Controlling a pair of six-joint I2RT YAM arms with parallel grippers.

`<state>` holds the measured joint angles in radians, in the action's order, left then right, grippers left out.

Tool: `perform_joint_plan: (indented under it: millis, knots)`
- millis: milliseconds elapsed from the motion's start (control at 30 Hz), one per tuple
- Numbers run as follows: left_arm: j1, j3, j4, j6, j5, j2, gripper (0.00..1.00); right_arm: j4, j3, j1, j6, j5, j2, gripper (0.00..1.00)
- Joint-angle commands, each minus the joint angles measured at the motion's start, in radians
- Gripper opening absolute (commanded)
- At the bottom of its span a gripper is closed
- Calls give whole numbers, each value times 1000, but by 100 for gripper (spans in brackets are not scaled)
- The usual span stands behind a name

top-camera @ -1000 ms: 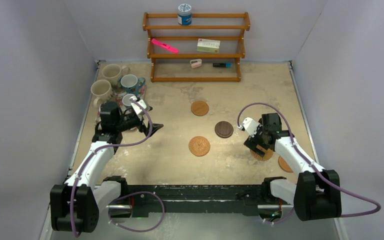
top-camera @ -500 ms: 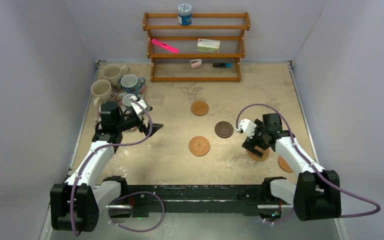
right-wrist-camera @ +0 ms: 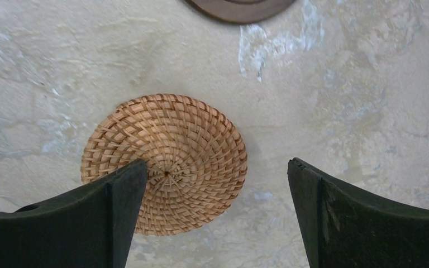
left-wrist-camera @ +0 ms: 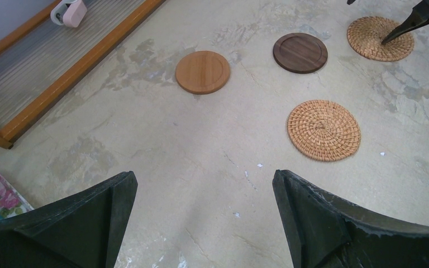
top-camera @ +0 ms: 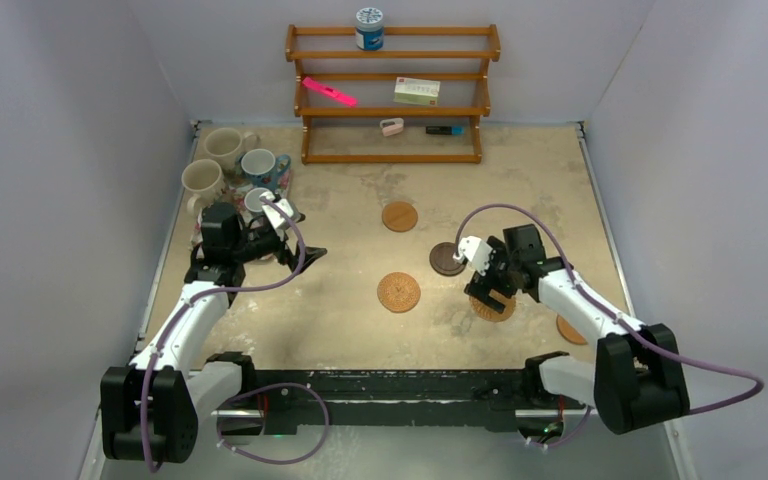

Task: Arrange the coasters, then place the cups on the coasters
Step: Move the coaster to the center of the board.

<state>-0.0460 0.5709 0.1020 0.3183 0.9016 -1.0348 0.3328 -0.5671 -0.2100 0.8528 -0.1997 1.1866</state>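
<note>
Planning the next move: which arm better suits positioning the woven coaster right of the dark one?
Right: right gripper hangs open over that woven coaster; left gripper is by the mugs.

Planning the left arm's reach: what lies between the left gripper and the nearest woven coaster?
Nothing. The left wrist view shows only bare, stained tabletop between the open left gripper and the woven coaster.

Wooden rack (top-camera: 390, 158), 3 tiers, at far edge of table (top-camera: 360, 320), against back wall. Top tier: blue-and-white lidded canister (top-camera: 368, 28), upright, left of centre. Middle tier: pink pen (top-camera: 329, 92) lying tilted at left; pale flat box (top-camera: 416, 91) at right. Bottom tier: small pinkish-white item (top-camera: 392, 126); dark stick with blue end (top-camera: 444, 130) near it. Floral cloth mat (left-wrist-camera: 0, 195) at table's left side. Table surface beige, mottled.
</note>
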Motion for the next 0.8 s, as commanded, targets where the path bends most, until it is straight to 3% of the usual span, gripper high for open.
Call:
perform_joint_plan:
  millis: [0, 167, 367, 500, 633, 767]
  knots:
    - [3, 41, 11, 23, 26, 2, 100, 8, -12, -43, -73, -33, 21, 99]
    - [3, 41, 10, 23, 24, 3, 100, 122, -65, -43, -80, -15, -106, 99]
    - [3, 41, 8, 23, 26, 7, 100, 243, -129, -38, -70, 110, -307, 99]
    - [3, 40, 6, 23, 28, 20, 100, 297, -137, 7, -16, 226, -326, 99]
    - [3, 40, 6, 22, 28, 22, 100, 333, -135, 138, 63, 258, -317, 99]
    - [3, 41, 4, 22, 29, 25, 100, 296, -83, 206, 142, 366, -301, 99]
